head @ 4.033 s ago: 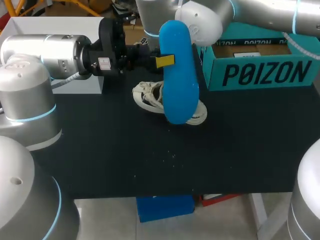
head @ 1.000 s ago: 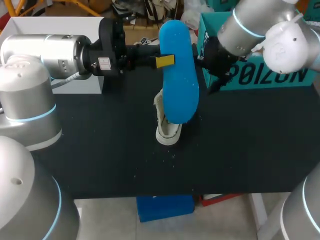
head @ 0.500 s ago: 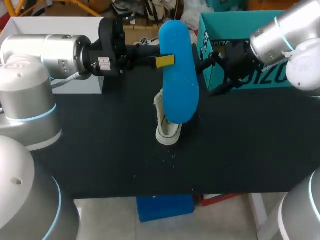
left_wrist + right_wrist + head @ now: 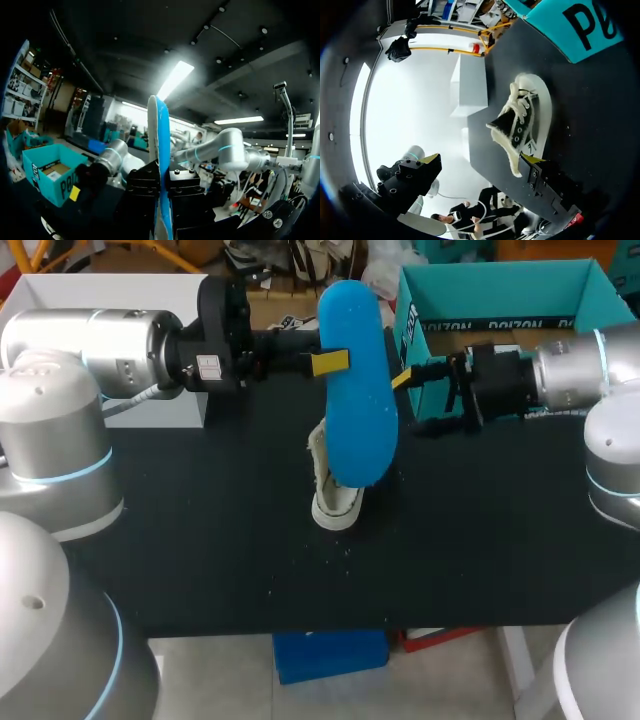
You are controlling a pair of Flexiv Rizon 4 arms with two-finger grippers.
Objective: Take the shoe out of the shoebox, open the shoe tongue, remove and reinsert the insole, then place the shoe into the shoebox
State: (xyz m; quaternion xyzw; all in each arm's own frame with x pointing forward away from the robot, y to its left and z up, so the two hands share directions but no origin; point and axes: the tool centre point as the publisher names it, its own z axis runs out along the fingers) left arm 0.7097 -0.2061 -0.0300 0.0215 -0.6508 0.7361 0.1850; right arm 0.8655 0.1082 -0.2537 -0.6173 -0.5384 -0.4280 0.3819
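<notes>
While our left hand (image 4: 328, 362) grips the blue insole (image 4: 356, 410) above the shoe (image 4: 335, 498), our right hand (image 4: 410, 403) hangs open, fingers spread, near that shoe.

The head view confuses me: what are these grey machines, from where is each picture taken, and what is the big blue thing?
The grey machines are two robot arms, a left arm and a right arm, at a black table. The head view looks down from above and behind them; the two round pictures come from cameras on the arms' wrists. The blue thing is a shoe's insole, held upright above the table by the left gripper, whose fingers press it from both sides. The right gripper is open and empty, near the teal shoebox. The shoe, a black and white sneaker, is on the table below the insole; the right wrist view shows it ahead of its fingers.
</notes>
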